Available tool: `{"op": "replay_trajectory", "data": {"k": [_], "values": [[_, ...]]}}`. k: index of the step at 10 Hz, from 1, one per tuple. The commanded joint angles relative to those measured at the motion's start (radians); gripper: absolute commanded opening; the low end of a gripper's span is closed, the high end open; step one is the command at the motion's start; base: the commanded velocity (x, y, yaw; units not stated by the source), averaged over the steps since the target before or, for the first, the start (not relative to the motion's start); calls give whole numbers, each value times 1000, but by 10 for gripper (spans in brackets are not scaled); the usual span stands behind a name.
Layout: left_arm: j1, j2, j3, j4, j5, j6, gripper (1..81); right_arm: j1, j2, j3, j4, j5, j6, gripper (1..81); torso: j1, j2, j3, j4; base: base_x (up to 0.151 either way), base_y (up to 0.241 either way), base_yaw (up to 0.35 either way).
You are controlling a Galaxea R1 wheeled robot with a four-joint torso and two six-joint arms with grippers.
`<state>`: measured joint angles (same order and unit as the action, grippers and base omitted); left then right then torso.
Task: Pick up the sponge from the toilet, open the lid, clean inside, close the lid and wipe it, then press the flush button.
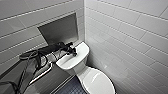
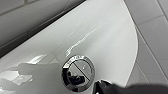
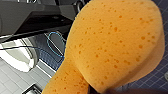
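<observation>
While the left pincer (image 1: 73, 51) sits just beside the chrome flush button (image 2: 78, 73) on the toilet (image 1: 66, 63) tank, width unclear, the right pincer (image 3: 110, 90) looks clamped on the orange sponge (image 3: 112, 47).

The sponge (image 3: 112, 50) was orange, flecked with darker pores. The toilet (image 1: 71, 62) was glossy white and its flush button (image 2: 78, 73) mirror-silver. Wall tiles (image 1: 130, 32) were pale grey in a brick pattern, the floor (image 1: 72, 88) dark blue.
</observation>
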<state>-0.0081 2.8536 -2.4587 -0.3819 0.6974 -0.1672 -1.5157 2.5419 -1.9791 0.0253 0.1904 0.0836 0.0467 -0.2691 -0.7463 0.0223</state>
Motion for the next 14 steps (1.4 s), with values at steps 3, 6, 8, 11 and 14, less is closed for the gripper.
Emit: {"op": "replay_trajectory", "data": {"k": [3,6,8,11,14], "values": [[-169,6,-69,9,-7,-2,10,-22,-21,11,-10,-80,1,10,0,0,0,0,0,0,0],[-163,32,-124,37,-13,-2,10,-22,-21,11,-12,-80,1,10,0,0,0,0,0,0,0],[-152,47,-147,72,-29,-2,10,-25,-20,10,-15,-80,1,10,0,0,0,0,0,0,0],[-131,89,-235,123,-33,-2,10,-25,-15,4,-16,-80,1,10,0,0,0,0,0,0,0],[-106,104,-253,169,-45,-2,10,-24,-4,-2,-19,-82,1,10,0,0,0,0,0,0,0]]}}
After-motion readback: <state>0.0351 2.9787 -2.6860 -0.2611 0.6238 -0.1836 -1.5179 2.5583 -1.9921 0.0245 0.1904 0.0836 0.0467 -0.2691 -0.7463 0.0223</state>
